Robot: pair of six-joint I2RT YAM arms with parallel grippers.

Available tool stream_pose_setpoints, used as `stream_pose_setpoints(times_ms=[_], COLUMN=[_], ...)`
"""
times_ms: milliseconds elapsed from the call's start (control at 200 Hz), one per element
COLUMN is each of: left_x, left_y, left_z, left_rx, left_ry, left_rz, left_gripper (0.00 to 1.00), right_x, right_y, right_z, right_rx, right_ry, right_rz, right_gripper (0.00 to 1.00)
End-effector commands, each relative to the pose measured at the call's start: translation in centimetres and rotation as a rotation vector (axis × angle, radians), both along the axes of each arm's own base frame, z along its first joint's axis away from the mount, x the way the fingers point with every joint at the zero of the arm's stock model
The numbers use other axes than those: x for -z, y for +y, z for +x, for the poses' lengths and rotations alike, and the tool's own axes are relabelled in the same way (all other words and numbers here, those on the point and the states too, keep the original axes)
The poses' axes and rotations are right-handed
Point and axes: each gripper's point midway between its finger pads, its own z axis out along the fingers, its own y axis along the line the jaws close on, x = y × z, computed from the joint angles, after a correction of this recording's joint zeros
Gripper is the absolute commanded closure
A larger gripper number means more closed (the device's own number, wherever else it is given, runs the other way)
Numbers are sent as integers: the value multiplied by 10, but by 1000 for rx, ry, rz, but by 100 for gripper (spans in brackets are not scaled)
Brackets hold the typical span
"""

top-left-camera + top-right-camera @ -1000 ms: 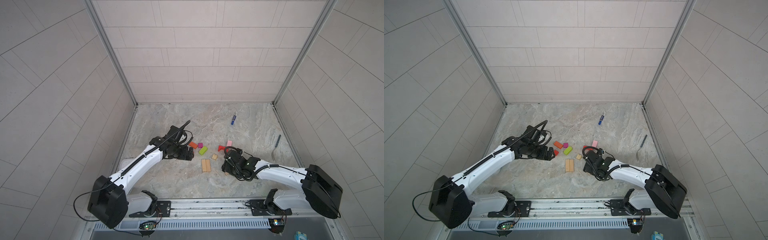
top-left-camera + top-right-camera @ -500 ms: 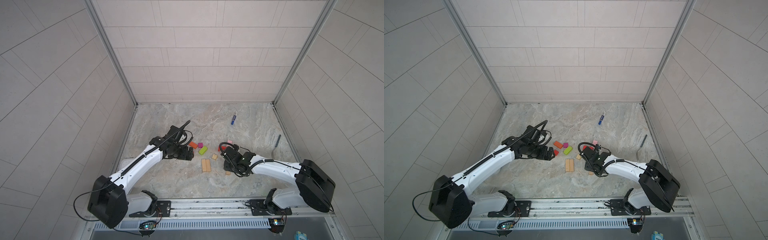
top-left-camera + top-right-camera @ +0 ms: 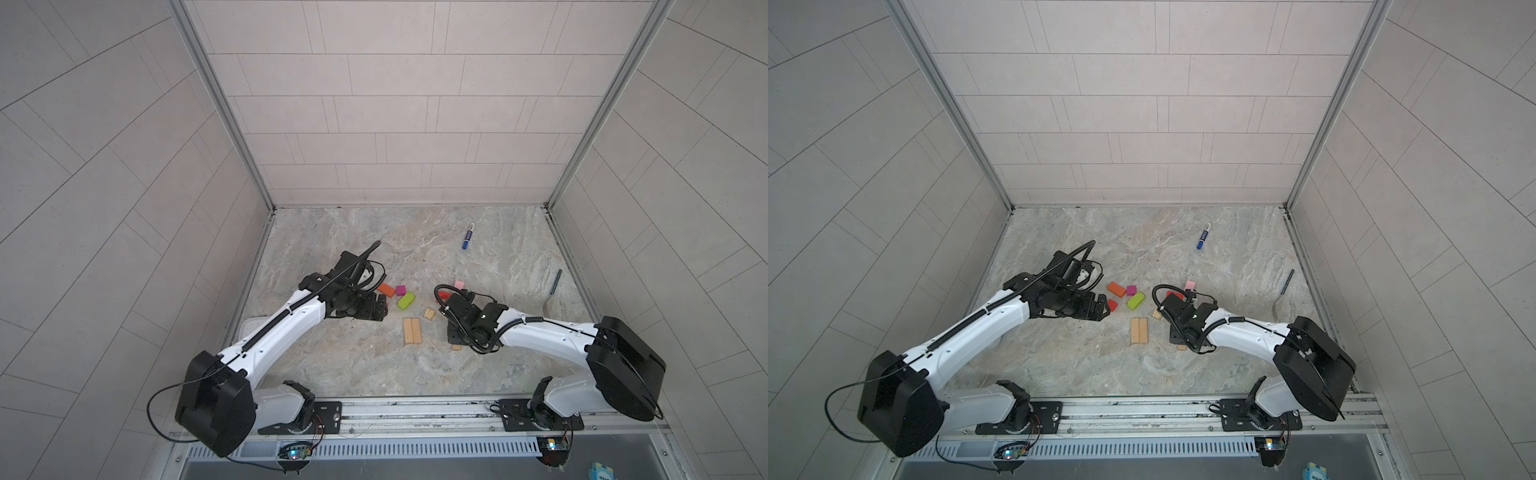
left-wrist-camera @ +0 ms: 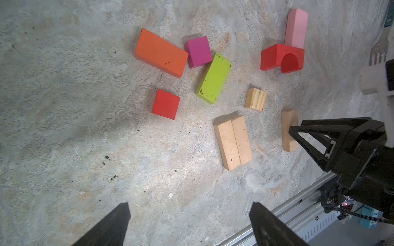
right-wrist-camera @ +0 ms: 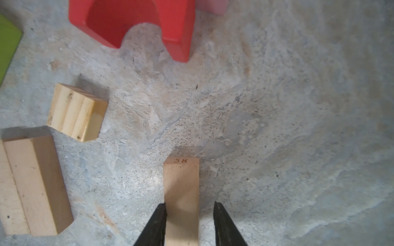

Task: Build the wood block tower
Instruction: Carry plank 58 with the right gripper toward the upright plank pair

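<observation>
Loose wood blocks lie mid-floor: an orange brick (image 4: 161, 53), a magenta cube (image 4: 198, 52), a lime brick (image 4: 213, 78), a red cube (image 4: 165, 104), a small tan cube (image 4: 255, 99), two tan planks side by side (image 4: 233, 142), and a red arch (image 4: 281, 57) touching a pink brick (image 4: 296, 27). No tower stands. My right gripper (image 5: 189, 203) straddles a lone tan plank (image 5: 181, 183). Its jaws are narrowed: one finger touches the plank and a slim gap remains on the other side. My left gripper (image 4: 189, 207) hangs wide open and empty beside the red cube (image 3: 1112, 305).
A blue marker pen (image 3: 468, 236) lies toward the back. A fork with a dark handle lies near the right wall. The metal rail (image 3: 415, 409) runs along the front edge.
My right gripper's jaws have closed in from wide to narrow around the lone tan plank, and its arm shifted a little. The left arm has not moved.
</observation>
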Motion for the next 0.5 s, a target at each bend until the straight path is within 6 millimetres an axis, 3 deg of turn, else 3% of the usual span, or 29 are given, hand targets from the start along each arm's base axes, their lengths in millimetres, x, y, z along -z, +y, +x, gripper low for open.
stream_pose_setpoints(times_ms=[0, 495], left_x=[2, 3], left_y=[5, 3], left_z=[-1, 0], left_rx=[-2, 1], left_ry=[2, 7], left_rz=[17, 14], left_gripper=[5, 6], right_x=[4, 10], right_y=[-3, 2], right_z=[-6, -13], right_rx=[-27, -57], right_ry=[26, 48], right_rz=[-37, -33], right_gripper=[62, 60])
